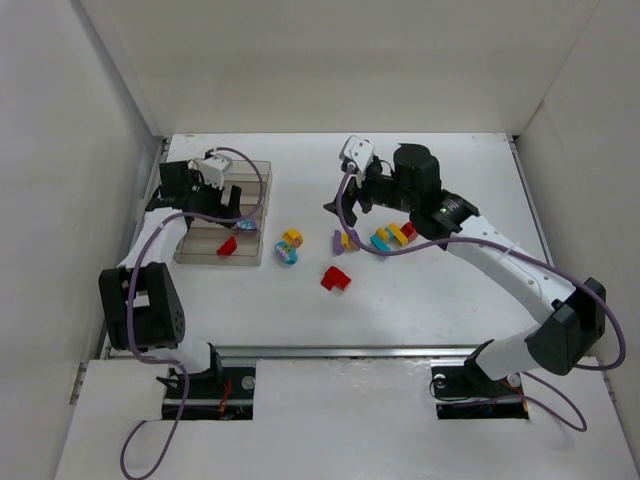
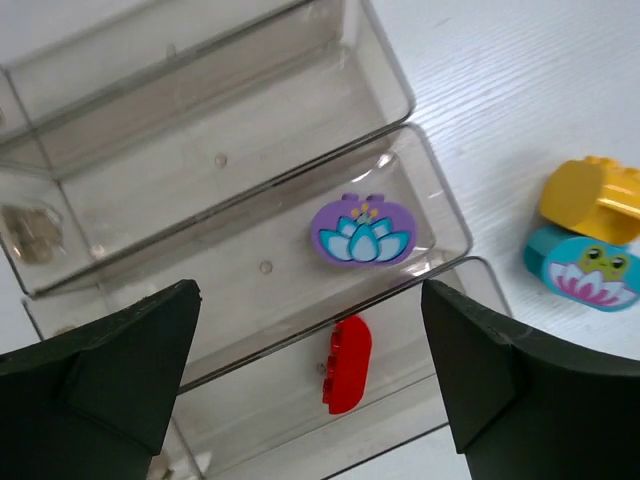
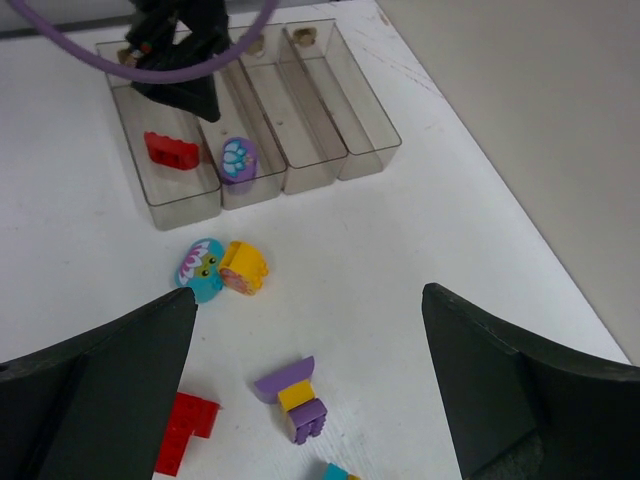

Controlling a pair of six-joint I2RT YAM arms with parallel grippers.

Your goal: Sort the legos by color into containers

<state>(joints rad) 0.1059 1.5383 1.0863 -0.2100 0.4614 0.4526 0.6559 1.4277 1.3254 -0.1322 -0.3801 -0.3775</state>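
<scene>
Left wrist view: left pincer spread wide and empty above the containers at frame centre. A purple lego lies in one compartment, a red lego in the next below.

Right wrist view: right pincer wide and empty over a purple-yellow cluster at lower centre.

Top view: loose legos lie mid-frame on the desk.

Recommendation: split mixed clusters before binning, and lift straight up, clear of compartment walls.
</scene>
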